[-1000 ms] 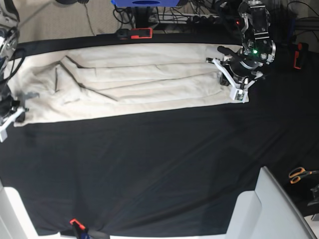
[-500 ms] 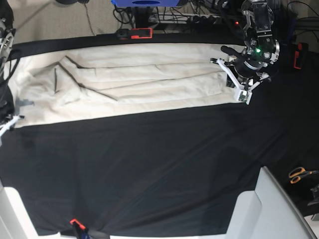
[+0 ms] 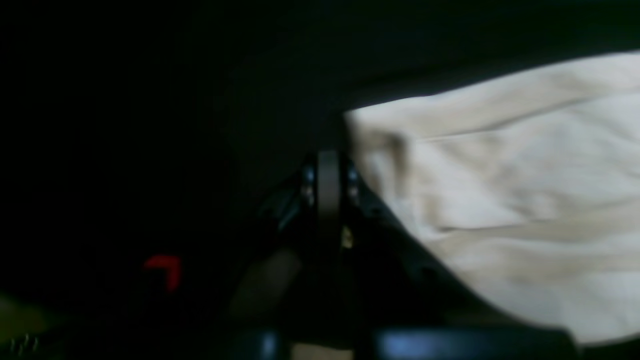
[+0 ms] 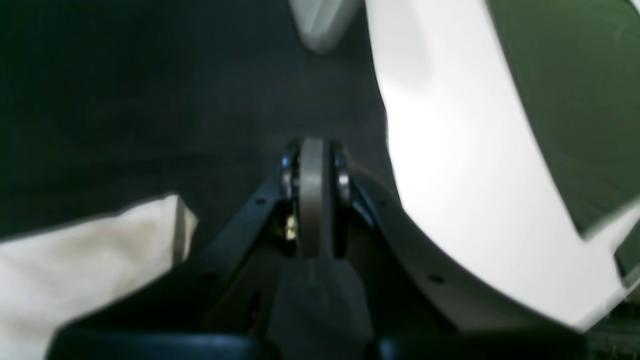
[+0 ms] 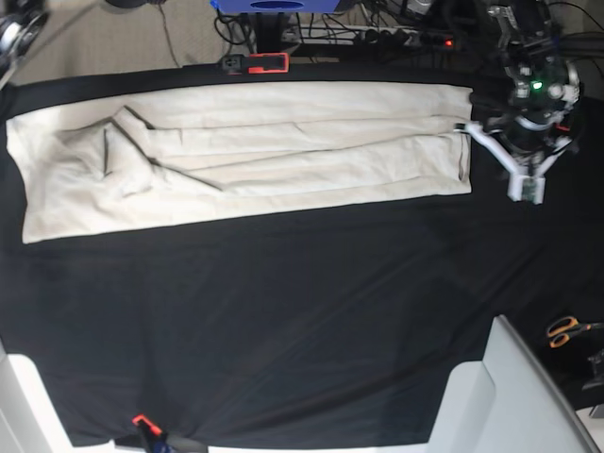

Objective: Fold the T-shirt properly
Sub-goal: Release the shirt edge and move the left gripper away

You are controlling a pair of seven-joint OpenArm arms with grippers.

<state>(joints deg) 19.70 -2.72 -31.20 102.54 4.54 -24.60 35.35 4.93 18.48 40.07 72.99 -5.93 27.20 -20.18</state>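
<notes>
We have one T-shirt [image 5: 245, 156], folded into a long band across the top of the base view, flat on the black cloth [image 5: 302, 321]. Two arms here. The left gripper [image 5: 525, 189] sits at upper right, just off the shirt's right edge, jaws pressed together and holding nothing. In its wrist view the shirt [image 3: 505, 200] fills the right side. The right gripper [image 4: 312, 150] is also closed and empty (barely seen at the base view's upper left corner), with a shirt corner [image 4: 85, 260] at lower left of its view. We count three red clamps [image 5: 255, 63] and one pair of scissors [image 5: 566, 330] at the right edge.
</notes>
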